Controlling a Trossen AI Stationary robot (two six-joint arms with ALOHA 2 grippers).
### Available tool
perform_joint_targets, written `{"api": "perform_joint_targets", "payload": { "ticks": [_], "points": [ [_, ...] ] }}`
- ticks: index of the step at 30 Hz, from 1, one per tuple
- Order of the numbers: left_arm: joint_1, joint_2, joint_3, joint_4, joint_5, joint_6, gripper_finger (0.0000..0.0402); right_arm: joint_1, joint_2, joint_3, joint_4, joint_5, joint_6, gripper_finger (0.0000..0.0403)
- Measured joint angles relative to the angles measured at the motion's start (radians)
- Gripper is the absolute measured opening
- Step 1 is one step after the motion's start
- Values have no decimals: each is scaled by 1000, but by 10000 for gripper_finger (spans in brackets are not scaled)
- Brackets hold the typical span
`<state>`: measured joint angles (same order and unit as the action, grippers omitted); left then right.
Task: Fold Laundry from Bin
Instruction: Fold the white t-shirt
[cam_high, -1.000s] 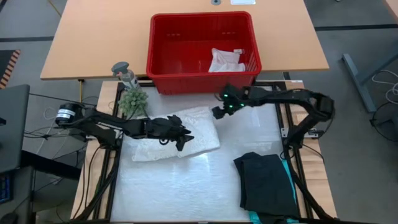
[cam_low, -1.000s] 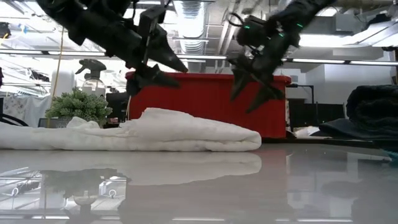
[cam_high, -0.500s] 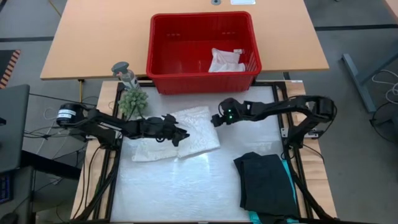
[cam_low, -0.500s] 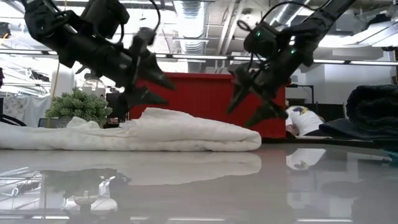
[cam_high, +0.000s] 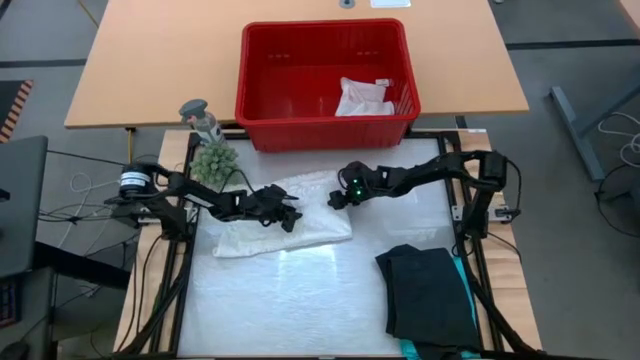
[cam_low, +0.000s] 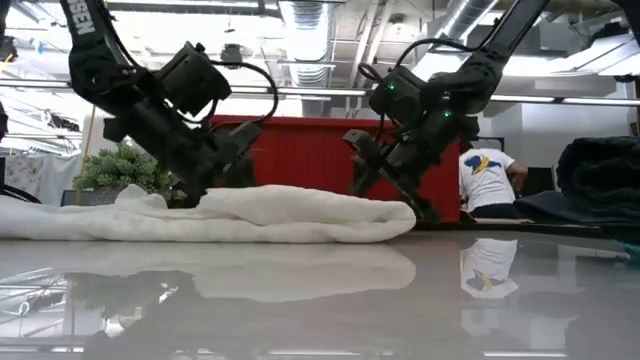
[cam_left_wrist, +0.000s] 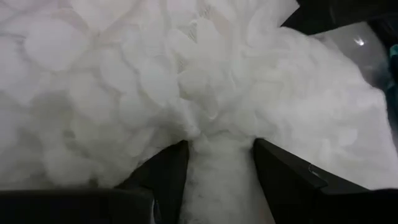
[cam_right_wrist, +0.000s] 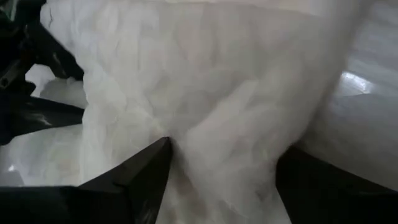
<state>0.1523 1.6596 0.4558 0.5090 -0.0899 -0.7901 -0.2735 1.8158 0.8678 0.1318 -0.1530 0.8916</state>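
2 grippers, left (cam_high: 288, 217) & right (cam_high: 333, 198), both spread, fingers pressed into 1 crumpled white lacy top (cam_high: 300, 215); 1 red bin (cam_high: 325, 125) w/ 1 small white cloth (cam_high: 363, 97).

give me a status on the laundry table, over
Both grippers, left and right, open, down on white top. Top half folded, flat on table. Black garment stacked aside; small white cloth in bin. Nothing in the way.

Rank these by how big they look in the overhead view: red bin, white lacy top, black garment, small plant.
1. red bin
2. white lacy top and black garment: too close to rank; the top is partly hidden under the arms
3. small plant
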Motion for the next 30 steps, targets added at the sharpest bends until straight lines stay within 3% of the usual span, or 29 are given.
{"api": "perform_joint_targets", "payload": {
  "ticks": [5,12,18,25,30],
  "points": [
    [5,44,11,49,12,13,183,9,34,23,-9,-17,-46,234],
    [7,53,31,32,44,31,183,3,-8,25,-78,38,-30,43],
    [6,60,97,14,78,28,183,-16,-124,24,-264,63,-52,45],
    [33,17,251,-50,271,23,183,-37,-233,23,-435,116,-92,45],
    [71,-87,369,-282,311,104,183,-56,-290,23,-543,139,-108,45]
  ]
}}
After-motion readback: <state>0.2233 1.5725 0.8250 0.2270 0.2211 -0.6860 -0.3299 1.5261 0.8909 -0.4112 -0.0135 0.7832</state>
